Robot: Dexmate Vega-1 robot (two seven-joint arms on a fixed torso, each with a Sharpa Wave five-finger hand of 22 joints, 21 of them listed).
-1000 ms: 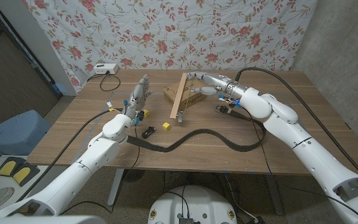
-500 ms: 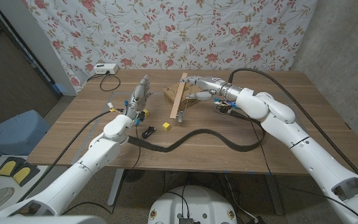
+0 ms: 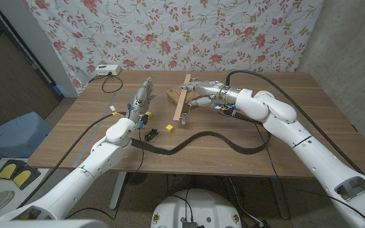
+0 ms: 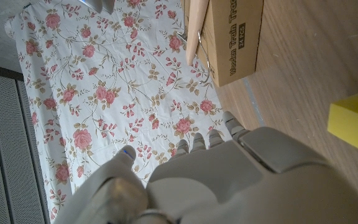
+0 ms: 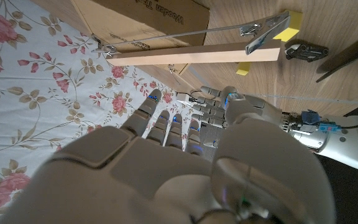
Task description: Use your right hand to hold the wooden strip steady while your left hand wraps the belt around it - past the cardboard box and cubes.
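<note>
From the head view, the right hand (image 3: 203, 89) is seen reaching in over the cardboard box (image 3: 187, 95), fingers spread just beside the wooden strip (image 3: 184, 98), which is leaned across the box's left side. Whether the strip is actually touched can't be told; nothing looks gripped. The left hand (image 3: 143, 97) is held upright left of the box, fingers straight and apart, holding nothing. The belt (image 3: 198, 141) is snaked along the table's near part, a yellow cube (image 3: 169, 128) just above it.

In the left wrist view, the palm side of the left hand (image 4: 229, 177) is shown, with a yellow cube (image 4: 355, 119) and the box (image 4: 232, 37) beyond it.

In the right wrist view, the right hand (image 5: 166, 162) is seen with fingers extended towards the strip (image 5: 194, 55), apart from it, and the left hand (image 5: 213, 102) beyond.
</note>
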